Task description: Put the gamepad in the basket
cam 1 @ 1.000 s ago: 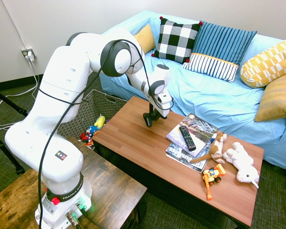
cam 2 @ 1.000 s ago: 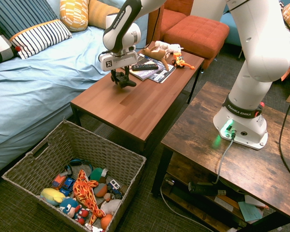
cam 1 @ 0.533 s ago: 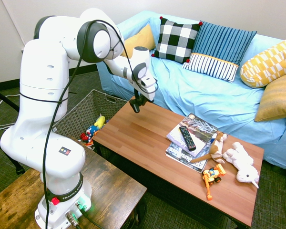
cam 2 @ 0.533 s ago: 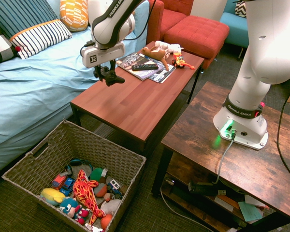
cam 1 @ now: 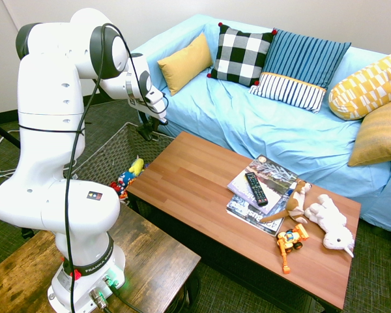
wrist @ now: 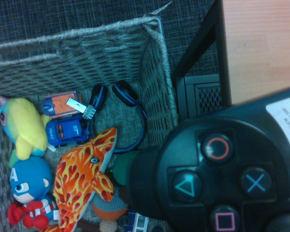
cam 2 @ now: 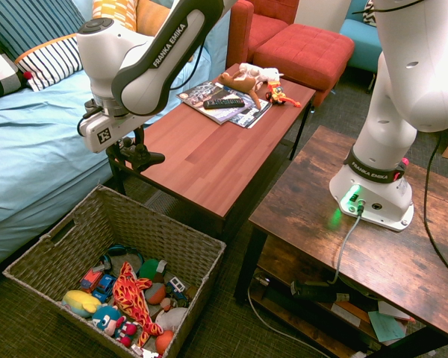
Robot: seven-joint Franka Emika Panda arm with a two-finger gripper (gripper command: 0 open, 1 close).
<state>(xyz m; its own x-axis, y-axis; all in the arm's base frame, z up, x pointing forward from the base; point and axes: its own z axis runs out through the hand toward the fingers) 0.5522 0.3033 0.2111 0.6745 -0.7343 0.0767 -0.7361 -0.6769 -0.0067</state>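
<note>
Already the gamepad [cam 2: 140,154] is off the coffee table [cam 2: 209,156], clenched in the gripper [cam 2: 134,148], which points straight down at the table's end corner, left of centre in the second exterior view. What the coming move turns on is that the basket [cam 2: 181,244] lies below and toward the lower left of that frame from the gripper: the gamepad hangs roughly over the basket's table-side rim, not yet clearly over the toy-filled middle. Its long axis looks about level, one horn poking rightward. In the wrist view the gamepad [wrist: 222,174] fills the lower right, with its circle, triangle, cross and square buttons plain to read and a pale sticker whose print is too blurred. Readable writing: "POLICE" on a blue toy car [wrist: 67,133] in the basket, and "FRANKA EMIKA" on the arm [cam 2: 168,45].
</note>
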